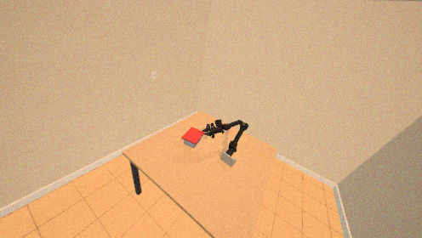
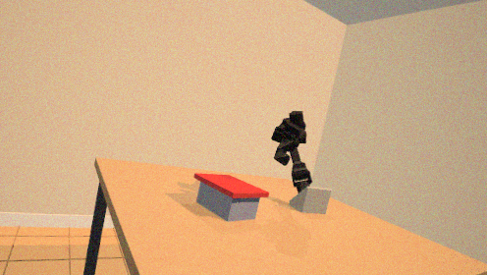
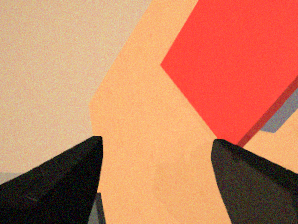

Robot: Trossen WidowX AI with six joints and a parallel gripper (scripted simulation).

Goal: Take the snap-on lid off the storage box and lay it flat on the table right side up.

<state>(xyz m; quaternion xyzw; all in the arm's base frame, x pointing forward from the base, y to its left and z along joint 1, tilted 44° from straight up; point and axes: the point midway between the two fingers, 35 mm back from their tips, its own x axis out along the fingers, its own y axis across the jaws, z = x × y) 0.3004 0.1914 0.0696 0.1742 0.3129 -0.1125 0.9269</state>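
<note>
The red lid lies flat on top of the blue-grey storage box, with its rim jutting past the walls. The box stands on the table. My gripper is partly open, with nothing between its fingertips. It is above the table, on the arm's side of the box. In the wrist view one lid corner shows just behind the right fingertip; whether they touch cannot be told.
A grey block stands at the arm's base, to the right of the box in the top and exterior views. Walls rise behind the table. The table's edge shows left of the box in the exterior view.
</note>
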